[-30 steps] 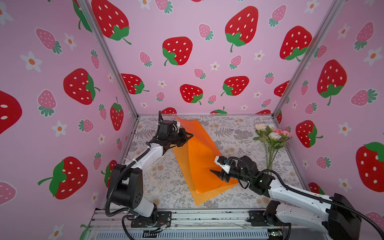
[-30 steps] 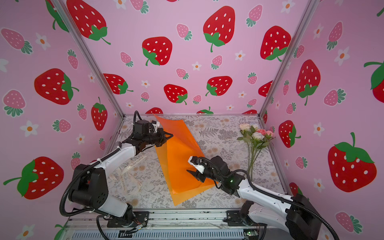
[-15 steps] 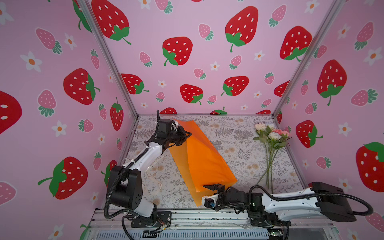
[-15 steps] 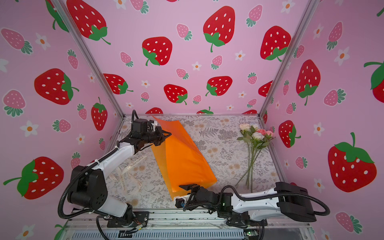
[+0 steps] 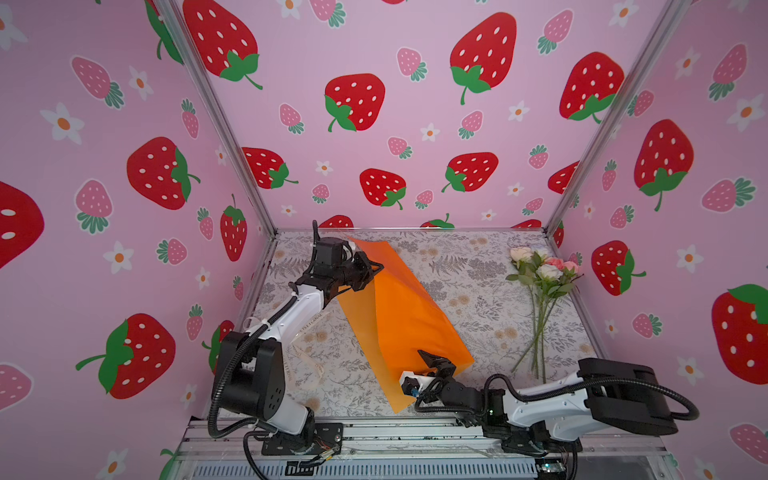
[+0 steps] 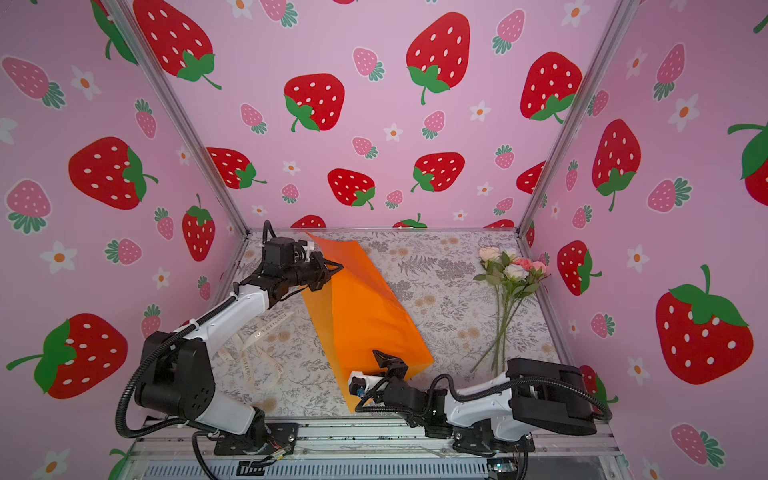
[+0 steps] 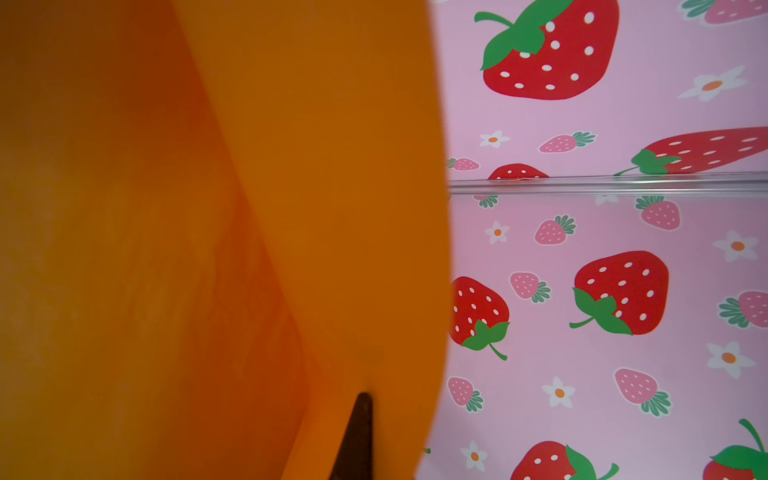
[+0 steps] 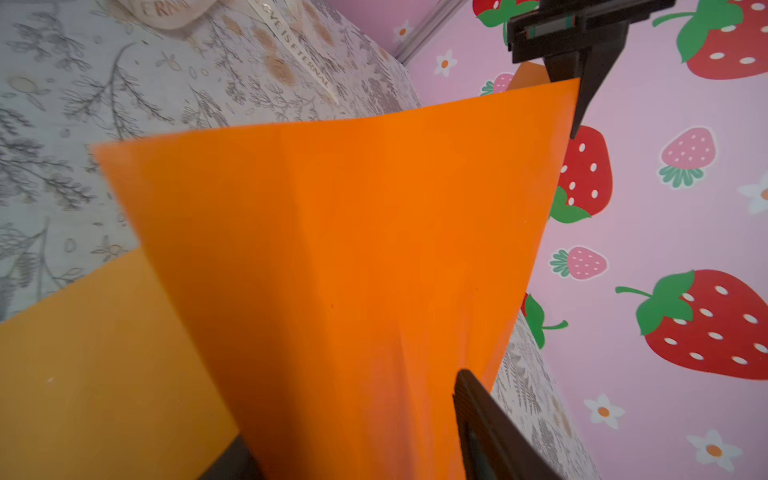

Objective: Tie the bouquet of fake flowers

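Observation:
The bouquet of fake flowers (image 5: 544, 270) (image 6: 513, 270), white and pink roses on green stems, lies by the right wall, apart from both grippers. The orange wrapping paper (image 5: 399, 316) (image 6: 361, 316) lies folded over itself along the middle of the table. My left gripper (image 5: 376, 266) (image 6: 338, 266) is shut on its far raised corner; in the left wrist view the paper (image 7: 208, 208) hides all but one dark finger (image 7: 358, 440). My right gripper (image 5: 419, 368) (image 6: 374, 365) (image 8: 349, 407) is open at the near end, its jaws either side of the upper flap (image 8: 332, 249).
A cream ribbon (image 5: 305, 357) (image 6: 257, 357) (image 8: 291, 45) lies looped on the floral table cover beside the left arm. Pink strawberry walls close in the left, back and right. A metal rail (image 5: 374, 432) runs along the front edge.
The right arm dropped from above the sheet's middle to its near end, low by the front rail. The left gripper held the far corner almost still.

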Available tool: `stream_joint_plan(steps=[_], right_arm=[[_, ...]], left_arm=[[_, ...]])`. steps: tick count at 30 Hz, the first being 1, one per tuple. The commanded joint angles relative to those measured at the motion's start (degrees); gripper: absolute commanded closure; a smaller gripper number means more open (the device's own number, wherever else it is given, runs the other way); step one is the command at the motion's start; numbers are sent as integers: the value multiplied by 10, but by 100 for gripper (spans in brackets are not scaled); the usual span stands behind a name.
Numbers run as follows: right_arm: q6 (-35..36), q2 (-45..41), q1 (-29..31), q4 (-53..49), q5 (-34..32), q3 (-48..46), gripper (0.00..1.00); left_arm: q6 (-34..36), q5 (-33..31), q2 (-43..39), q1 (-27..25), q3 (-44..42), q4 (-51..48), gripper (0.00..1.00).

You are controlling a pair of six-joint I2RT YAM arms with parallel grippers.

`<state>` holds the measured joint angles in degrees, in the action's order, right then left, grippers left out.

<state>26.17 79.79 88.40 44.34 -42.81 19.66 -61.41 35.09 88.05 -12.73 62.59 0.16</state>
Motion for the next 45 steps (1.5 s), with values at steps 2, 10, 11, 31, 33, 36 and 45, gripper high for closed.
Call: stream_joint_plan(steps=[2, 10, 11, 31, 33, 36, 45], right_arm=[[-23, -13, -7, 63, -58, 11, 54], [-61, -81, -50, 52, -66, 15, 97], [-74, -95, -62, 39, -53, 17, 100], [-498, -249, -443, -56, 251, 20, 100], [-518, -250, -461, -51, 268, 15, 100], [-534, -251, -476, -54, 279, 14, 100], [-597, -256, -509, -60, 299, 8, 100]], left_arm=[[-10, 4, -19, 3, -4, 12, 92], [29, 0, -17, 3, 14, -34, 75], [44, -4, -21, 4, 19, -53, 69], [211, -95, -184, -50, -129, -46, 33], [224, -103, -168, -75, -130, -51, 37], [228, -114, -146, -113, -142, -30, 45], [225, -122, -16, -161, -132, -1, 55]])
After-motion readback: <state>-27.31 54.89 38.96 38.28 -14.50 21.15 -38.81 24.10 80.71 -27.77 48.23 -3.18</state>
